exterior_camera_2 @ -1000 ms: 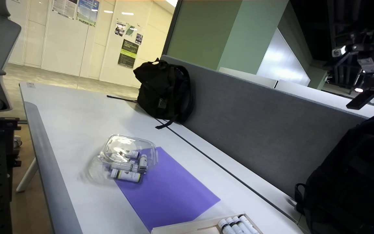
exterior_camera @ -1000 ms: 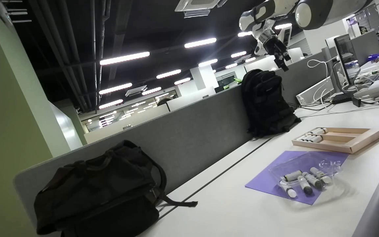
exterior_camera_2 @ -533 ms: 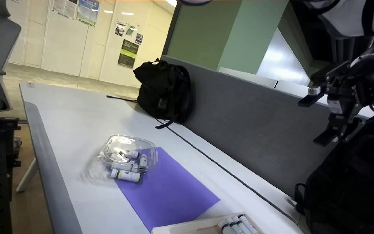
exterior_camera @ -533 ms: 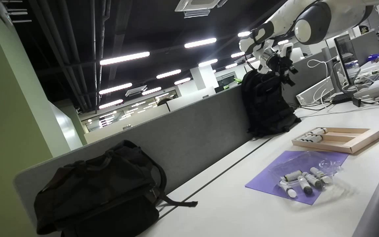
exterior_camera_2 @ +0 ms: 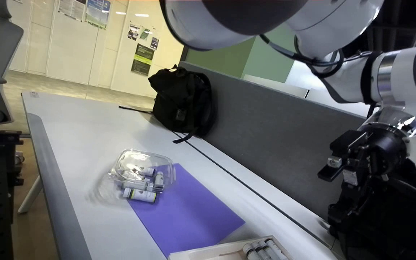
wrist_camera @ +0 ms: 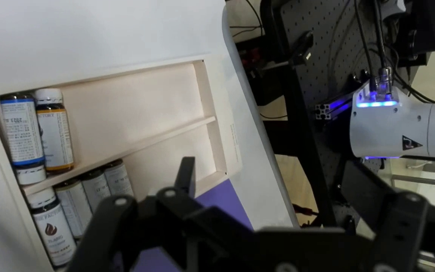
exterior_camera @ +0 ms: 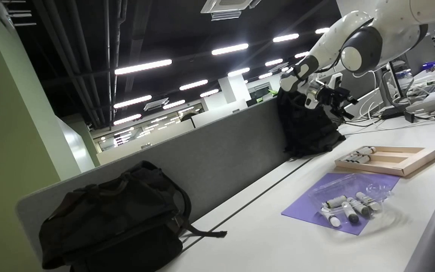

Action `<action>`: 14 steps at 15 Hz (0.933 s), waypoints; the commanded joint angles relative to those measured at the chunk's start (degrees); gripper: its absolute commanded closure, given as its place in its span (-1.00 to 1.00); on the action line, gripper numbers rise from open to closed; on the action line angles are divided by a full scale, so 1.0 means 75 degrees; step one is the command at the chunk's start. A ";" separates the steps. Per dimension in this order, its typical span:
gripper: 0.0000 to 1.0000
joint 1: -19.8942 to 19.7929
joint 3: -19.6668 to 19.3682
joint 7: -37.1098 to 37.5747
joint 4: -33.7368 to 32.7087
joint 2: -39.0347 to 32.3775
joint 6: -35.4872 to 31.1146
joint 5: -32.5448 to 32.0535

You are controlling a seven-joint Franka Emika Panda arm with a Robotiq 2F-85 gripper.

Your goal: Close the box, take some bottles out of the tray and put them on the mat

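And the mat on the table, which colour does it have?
The mat is purple; it shows best in an exterior view.

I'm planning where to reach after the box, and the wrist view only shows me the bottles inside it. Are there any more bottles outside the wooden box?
Observer: Yes. Several more bottles show through a clear plastic container, which sits partly on the purple mat, at the end away from the wooden box.
Operator: Good. Is there anything around the gripper that I should watch for when I swing over there?
Observer: A black backpack stands by the grey divider, and in an exterior view the gripper partly covers it. I can't tell how much gap there is between them.
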State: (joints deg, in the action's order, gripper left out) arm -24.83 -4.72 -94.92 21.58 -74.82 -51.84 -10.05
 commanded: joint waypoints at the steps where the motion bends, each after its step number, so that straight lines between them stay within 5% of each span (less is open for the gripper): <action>1: -1.00 0.0041 -0.0117 -0.0076 -0.0263 -0.0277 0.0025 0.0002; 9: -1.00 0.0121 -0.0177 -0.0208 0.0166 -0.0275 -0.0399 -0.0083; 14: -1.00 0.0223 -0.0020 -0.0096 -0.0330 -0.0961 -0.0982 0.0186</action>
State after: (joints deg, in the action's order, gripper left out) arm -23.46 -5.52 -96.39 21.56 -79.53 -57.31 -10.02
